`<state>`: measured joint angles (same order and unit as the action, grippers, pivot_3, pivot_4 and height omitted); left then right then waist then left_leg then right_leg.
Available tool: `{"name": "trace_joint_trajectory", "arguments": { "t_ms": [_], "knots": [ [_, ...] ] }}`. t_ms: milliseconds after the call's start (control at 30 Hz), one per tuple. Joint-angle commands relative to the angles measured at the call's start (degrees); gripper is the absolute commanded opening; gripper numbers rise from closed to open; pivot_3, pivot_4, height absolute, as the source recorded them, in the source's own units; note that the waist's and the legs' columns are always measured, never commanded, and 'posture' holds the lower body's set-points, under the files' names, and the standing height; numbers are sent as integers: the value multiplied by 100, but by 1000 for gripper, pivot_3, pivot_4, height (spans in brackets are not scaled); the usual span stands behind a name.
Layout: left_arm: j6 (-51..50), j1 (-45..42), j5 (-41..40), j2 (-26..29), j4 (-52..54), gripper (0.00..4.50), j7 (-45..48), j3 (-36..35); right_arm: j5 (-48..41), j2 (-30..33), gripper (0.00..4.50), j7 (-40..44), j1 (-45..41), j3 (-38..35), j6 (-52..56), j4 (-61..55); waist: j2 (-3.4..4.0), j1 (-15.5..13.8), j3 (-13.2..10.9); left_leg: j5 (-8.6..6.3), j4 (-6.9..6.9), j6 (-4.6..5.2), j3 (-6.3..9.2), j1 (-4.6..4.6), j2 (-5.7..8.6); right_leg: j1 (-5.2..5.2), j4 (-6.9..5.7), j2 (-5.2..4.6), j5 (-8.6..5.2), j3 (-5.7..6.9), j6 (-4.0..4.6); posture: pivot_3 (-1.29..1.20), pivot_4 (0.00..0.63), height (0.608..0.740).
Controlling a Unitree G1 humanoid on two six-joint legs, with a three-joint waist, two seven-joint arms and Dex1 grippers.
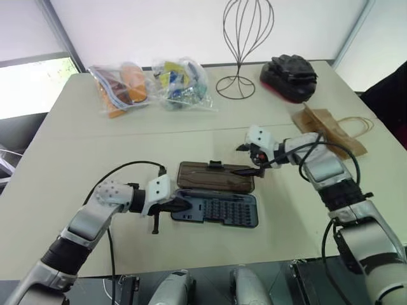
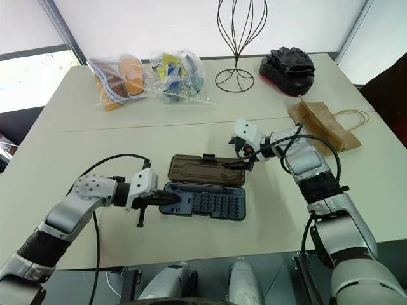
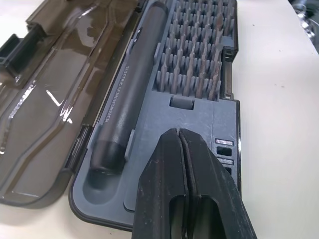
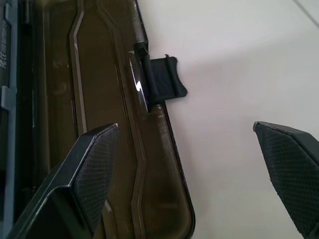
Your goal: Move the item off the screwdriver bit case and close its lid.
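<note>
Fingers [image 3: 172,174] of the left gripper [image 1: 181,204] are pressed fully together with nothing between them; in the left wrist view their tips sit over the near end of the screwdriver bit case [image 1: 216,210], above the bare grey-blue plastic beside the dark cylindrical driver handle [image 3: 127,99]. Whether they actually touch the plastic cannot be told.

Across the case, the right gripper [image 1: 249,171] has its fingers [image 4: 84,174] spread wide and gripping nothing. In the right wrist view one finger lies over the smoky brown lid [image 1: 215,176], while the other hangs above bare desk [image 1: 76,171] beyond the lid's outer edge, with the small black latch [image 4: 164,79] lying ahead between them.

The case lies open near the front middle of the desk, its tray of upright bits [image 3: 199,55] toward the robot and the lid folded back flat on the far side, hinged along the shared long edge.

The brown kraft paper bag [image 1: 327,130] lies flat on the right side of the desk, well apart from the case, its twine loop handle trailing toward the desk edge. Behind it sits a bulky black pouch [image 1: 289,76]. A wire stand [image 1: 240,44] rises at the back middle, and two clear plastic bags of colourful items [image 1: 152,86] lie at the back left.
</note>
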<state>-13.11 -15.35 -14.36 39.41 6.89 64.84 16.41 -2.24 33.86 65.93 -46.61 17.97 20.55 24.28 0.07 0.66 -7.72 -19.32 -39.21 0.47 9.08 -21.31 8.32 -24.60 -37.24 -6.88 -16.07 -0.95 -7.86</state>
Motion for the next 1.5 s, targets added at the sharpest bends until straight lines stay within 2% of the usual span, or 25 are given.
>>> {"name": "trace_joint_trajectory", "arguments": {
  "t_ms": [33,133,333,467,600,767,867,967,1100,1300,1500],
  "knots": [
    [-243,353,255,-12,-105,3,-193,151,191,-170,4241,240,-288,162,-289,679,0,6,1,0,-1,0,-1,1,0,1,0,1,0,0,0,0,150,740],
    [-336,540,196,-65,34,0,-329,96,266,-308,3136,585,-349,304,-453,1098,7,14,7,0,1,0,-1,4,0,3,1,1,0,0,0,0,150,740],
    [-442,869,143,-112,146,0,-466,-14,495,-546,76,881,-408,462,-802,1589,15,21,60,0,9,0,4,19,0,14,1,2,0,1,0,0,150,740],
    [-476,1043,91,-156,140,0,-526,-49,870,-622,21,686,-424,570,-1534,1999,17,35,84,-1,33,-1,2,58,-2,39,3,2,0,-1,0,0,150,740],
    [-442,1149,88,-204,82,0,-571,-34,1236,-575,21,113,-462,542,-2501,2169,17,36,95,-3,47,-1,2,119,-3,99,17,6,-1,-4,1,0,150,740],
    [-356,1113,121,-212,-46,0,-550,-48,1559,-252,21,-810,-418,243,-3111,1468,21,18,93,-3,45,-2,-2,156,-4,132,16,10,-2,-14,2,0,150,740],
    [-364,1045,102,-206,-81,0,-516,-76,1472,-93,21,-1009,-164,-31,-2866,582,32,-9,87,-3,40,-3,-2,152,-4,128,14,10,-2,-17,2,0,150,740],
    [-348,971,105,-216,-148,0,-474,-87,1261,-41,21,-1043,265,-279,-2184,-692,32,-26,86,-3,37,-3,1,138,-4,118,15,10,-1,-16,2,0,150,740],
    [-339,908,97,-217,-199,0,-427,-105,1314,83,21,-1065,781,-349,-1654,-1883,34,-32,85,-2,30,-3,2,103,-4,92,14,10,-2,-15,2,0,150,740],
    [-514,921,-114,-281,-61,0,-434,-245,1414,136,21,-1227,1229,-277,-1324,-2678,34,-32,85,-3,31,-3,3,100,-4,90,16,10,-2,-15,2,0,150,740],
    [-1375,849,-967,-603,456,0,-821,-793,1645,194,21,-1490,1204,-252,-1696,-2651,35,-22,71,-2,34,-3,3,92,-4,80,15,10,-2,-15,2,0,150,740]
  ]
}}
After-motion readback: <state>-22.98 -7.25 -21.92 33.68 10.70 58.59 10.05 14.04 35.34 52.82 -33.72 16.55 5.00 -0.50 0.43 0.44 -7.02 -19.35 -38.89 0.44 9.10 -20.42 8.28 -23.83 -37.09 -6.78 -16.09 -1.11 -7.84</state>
